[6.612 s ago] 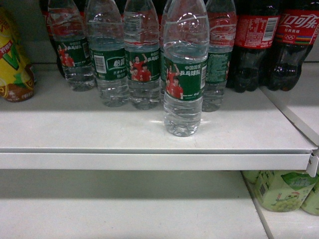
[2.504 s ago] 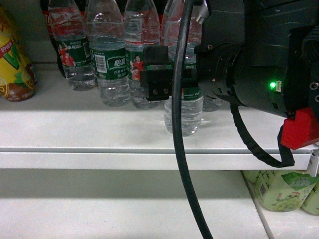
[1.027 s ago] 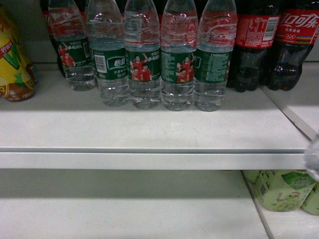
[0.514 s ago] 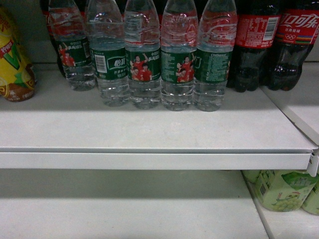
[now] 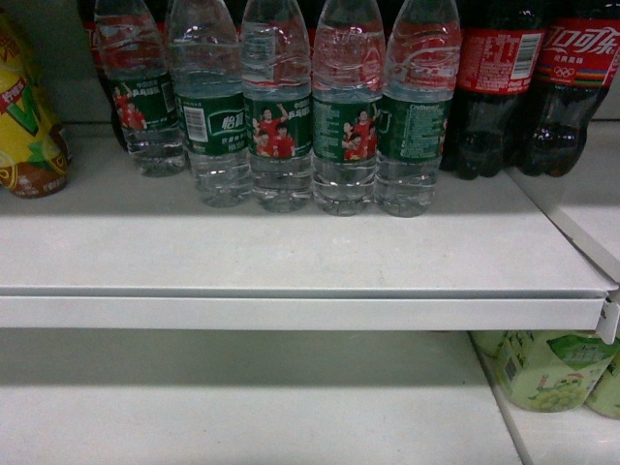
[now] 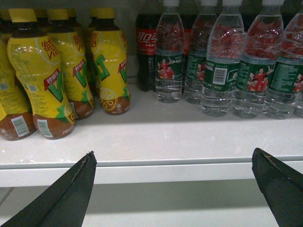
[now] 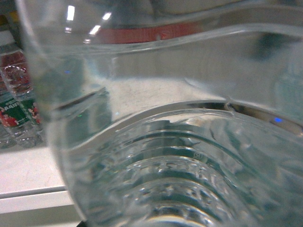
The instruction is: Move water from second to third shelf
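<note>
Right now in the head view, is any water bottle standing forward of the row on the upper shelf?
No: the five water bottles stand in one row at the back of the upper shelf, whose front strip is bare.

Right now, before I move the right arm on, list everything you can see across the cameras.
water row: five, clear with green labels, back of upper shelf
close water: one, clear ribbed, fills the right wrist view
cola: at least two, dark with red labels, right of the water row; one more behind its left end
yellow bottles: several, yellow with brown bases, left end of upper shelf
pale green bottles: two showing, lower shelf, far right
upper shelf: one, white
lower shelf: one, white
left gripper: black fingers wide apart, open, holding nothing, in front of the upper shelf's edge
right gripper: not visible in any view
</note>
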`<state>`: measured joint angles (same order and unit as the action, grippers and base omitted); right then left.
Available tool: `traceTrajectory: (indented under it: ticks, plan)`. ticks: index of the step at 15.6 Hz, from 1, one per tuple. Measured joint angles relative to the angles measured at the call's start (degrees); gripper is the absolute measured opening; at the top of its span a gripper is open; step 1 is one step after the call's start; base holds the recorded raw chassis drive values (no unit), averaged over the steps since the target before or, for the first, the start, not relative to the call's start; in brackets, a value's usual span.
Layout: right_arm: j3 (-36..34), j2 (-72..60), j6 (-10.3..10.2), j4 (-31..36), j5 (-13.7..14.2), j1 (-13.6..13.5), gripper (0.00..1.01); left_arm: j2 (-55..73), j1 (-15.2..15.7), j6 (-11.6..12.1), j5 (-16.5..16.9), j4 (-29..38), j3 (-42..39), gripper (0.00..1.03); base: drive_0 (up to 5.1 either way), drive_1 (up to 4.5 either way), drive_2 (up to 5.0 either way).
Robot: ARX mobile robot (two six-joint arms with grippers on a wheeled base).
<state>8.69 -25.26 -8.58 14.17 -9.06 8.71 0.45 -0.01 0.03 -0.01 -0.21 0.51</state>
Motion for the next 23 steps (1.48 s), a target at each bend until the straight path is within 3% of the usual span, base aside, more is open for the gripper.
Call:
traceTrajectory:
  ticks: [23]
  plan:
    - [-0.07,0.02,-0.02,-0.17,0.00,0.00,0.41,-0.02,0.00,-0.02,0.13,-0.02,0.00,0.98,0.0,0.00,0.0]
